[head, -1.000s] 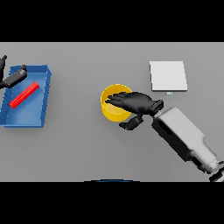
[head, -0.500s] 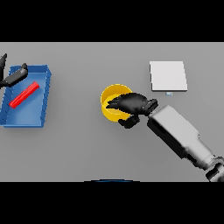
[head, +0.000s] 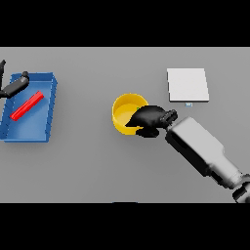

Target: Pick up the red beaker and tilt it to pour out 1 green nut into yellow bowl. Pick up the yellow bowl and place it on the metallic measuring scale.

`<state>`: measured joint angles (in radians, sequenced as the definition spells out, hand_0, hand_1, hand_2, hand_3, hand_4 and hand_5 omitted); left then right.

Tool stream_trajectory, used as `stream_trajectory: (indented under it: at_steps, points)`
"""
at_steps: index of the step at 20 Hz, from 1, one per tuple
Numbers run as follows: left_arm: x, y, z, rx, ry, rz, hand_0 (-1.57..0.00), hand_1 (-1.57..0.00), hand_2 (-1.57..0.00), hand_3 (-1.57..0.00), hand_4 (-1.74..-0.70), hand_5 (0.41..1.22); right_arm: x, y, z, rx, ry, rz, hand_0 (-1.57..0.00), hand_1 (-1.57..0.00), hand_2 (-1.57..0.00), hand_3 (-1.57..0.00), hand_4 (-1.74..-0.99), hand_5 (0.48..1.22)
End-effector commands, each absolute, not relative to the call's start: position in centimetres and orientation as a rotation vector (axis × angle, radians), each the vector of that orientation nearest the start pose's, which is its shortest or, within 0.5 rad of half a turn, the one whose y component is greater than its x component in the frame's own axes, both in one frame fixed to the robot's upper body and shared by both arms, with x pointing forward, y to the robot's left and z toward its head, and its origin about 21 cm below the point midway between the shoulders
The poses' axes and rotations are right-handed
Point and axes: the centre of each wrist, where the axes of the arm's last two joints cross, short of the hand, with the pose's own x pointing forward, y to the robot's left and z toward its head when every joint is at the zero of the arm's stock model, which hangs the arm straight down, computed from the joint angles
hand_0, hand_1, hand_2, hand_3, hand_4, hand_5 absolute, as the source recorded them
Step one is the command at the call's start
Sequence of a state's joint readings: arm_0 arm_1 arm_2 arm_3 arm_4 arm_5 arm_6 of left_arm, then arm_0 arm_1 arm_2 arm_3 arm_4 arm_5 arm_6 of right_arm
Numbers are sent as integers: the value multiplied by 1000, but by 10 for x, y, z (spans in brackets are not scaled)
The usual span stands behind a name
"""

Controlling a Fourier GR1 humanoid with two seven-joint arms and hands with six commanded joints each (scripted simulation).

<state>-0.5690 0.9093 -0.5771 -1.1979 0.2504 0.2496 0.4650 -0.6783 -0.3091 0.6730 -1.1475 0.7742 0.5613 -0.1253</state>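
Right hand comes in from the table's lower right, fingers curled over the right rim of the yellow bowl, gripping it. Bowl sits upright near the table's middle; a tiny green speck shows at its far rim, too small to identify. Blue tray lies at the left edge with the red beaker flat inside. Left hand shows at the tray's far left corner; can't tell its finger state. White scale is toward the far right, apart from the bowl.
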Motion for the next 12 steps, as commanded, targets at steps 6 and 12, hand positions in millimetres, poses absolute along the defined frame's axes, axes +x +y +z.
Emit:
stream_trajectory:
  at_steps: [6,12]
  points:
    - [344,337,116,739,-1089,-537,1,1,1,1,-802,724,350,-127,69,-232,-1179,2034,-1524,-1521,-1470,-1192,-1726,1210]
    - [346,336,119,743,-1091,-533,1,1,1,1,-798,719,350,-136,118,-314,-1206,2021,-1559,-1558,-1529,-1348,-1728,1218]
